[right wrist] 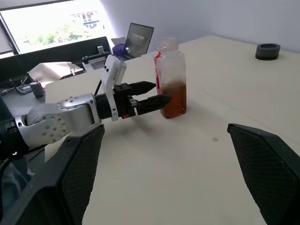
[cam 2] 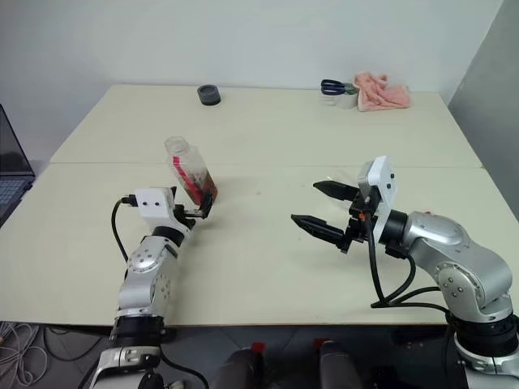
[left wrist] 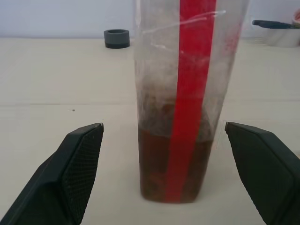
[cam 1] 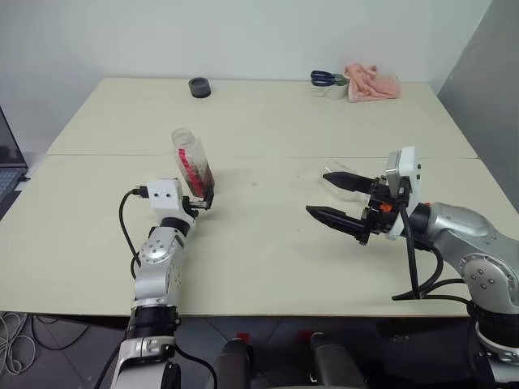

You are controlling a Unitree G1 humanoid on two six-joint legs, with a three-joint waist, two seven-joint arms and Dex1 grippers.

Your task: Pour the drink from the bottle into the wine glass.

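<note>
Bottle, uncapped, drink low inside, upright on table between spread fingers of left gripper; right gripper empty, jaws wide.

Clear bottle with red label strip, amber-brown drink, cream table, pink cloth

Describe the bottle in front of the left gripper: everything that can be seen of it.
The bottle is small, clear and squarish, plastic by its look, with a red label strip running up one side and a wide neck that is open, with no cap on. Amber-brown drink fills roughly its lower third; the walls above look smeared. It stands upright on the cream table. The left gripper is open with one finger on each side, neither touching it.
</note>
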